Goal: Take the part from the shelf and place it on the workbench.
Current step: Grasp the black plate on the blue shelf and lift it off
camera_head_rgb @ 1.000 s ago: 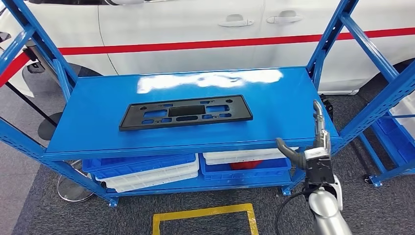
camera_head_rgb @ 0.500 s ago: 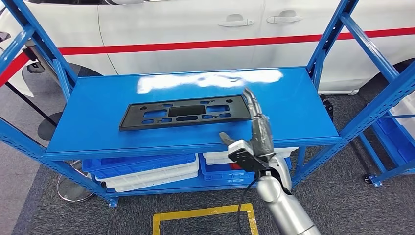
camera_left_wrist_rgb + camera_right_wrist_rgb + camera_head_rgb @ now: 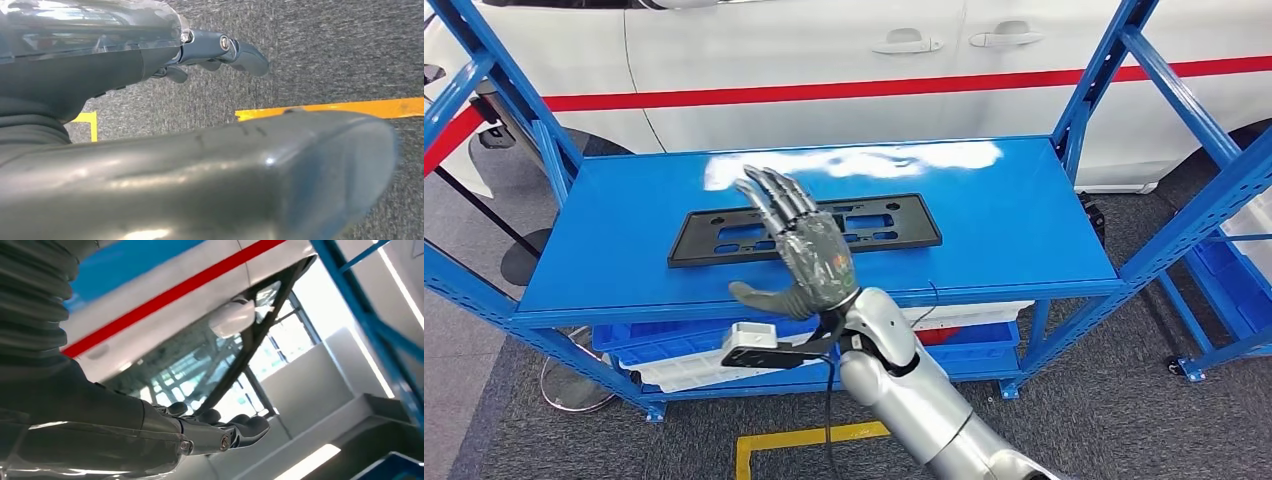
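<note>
The part is a flat black plate with cutouts point(image 3: 692, 240), lying on the top of the blue shelf point(image 3: 1024, 230). My right hand point(image 3: 809, 255) is raised upright in front of the plate's middle and hides that stretch of it. Its fingers point(image 3: 774, 195) are spread and it holds nothing. Whether it touches the plate I cannot tell. In the right wrist view the same hand point(image 3: 150, 435) is seen against a car window. My left hand point(image 3: 200, 165) hangs over grey carpet with its fingers point(image 3: 220, 47) extended and nothing in it.
A white car with a red stripe point(image 3: 824, 60) stands just behind the shelf. Blue and white bins point(image 3: 684, 350) sit on the lower level. Slanted blue uprights point(image 3: 1114, 60) flank the shelf top. Yellow floor tape point(image 3: 804, 440) lies in front of it.
My right arm has swung left, from the shelf's right front corner to in front of the plate's middle. The hand turned palm-forward with fingers spread. The plate has not moved.
</note>
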Motion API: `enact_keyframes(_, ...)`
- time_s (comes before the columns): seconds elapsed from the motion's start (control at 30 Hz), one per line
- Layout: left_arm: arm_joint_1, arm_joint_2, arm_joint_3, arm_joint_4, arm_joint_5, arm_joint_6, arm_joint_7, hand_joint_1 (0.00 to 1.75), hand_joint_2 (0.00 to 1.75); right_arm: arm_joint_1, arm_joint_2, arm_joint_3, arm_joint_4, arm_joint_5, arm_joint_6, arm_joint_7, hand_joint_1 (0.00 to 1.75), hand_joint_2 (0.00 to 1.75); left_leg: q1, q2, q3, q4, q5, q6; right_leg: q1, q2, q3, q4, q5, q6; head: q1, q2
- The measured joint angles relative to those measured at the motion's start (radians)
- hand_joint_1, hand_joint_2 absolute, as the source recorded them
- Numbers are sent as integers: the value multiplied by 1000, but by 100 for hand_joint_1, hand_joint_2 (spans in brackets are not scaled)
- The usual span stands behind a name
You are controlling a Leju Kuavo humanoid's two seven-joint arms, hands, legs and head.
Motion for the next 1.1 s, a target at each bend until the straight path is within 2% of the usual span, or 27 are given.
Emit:
enact_keyframes(0.2, -1, -3, 0, 3, 1, 12, 17, 0, 0, -72, 54, 80, 47, 112, 13, 41, 0, 0, 0, 0, 2, 0, 0, 0, 0, 0, 0, 0, 0, 0, 0, 0)
enact_keyframes(0.33, -2, -3, 0, 5, 2, 15, 19, 0, 0, -93, 69, 102, 64, 125, 16, 48, 0, 0, 0, 0, 2, 0, 0, 0, 0, 0, 0, 0, 0, 0, 0, 0)
enact_keyframes(1.1, -1, -4, 0, 8, 2, 15, 20, 0, 0, -108, 84, 122, 101, 126, 17, 48, 0, 0, 0, 0, 2, 1, 0, 0, 0, 0, 0, 0, 0, 0, 0, 0)
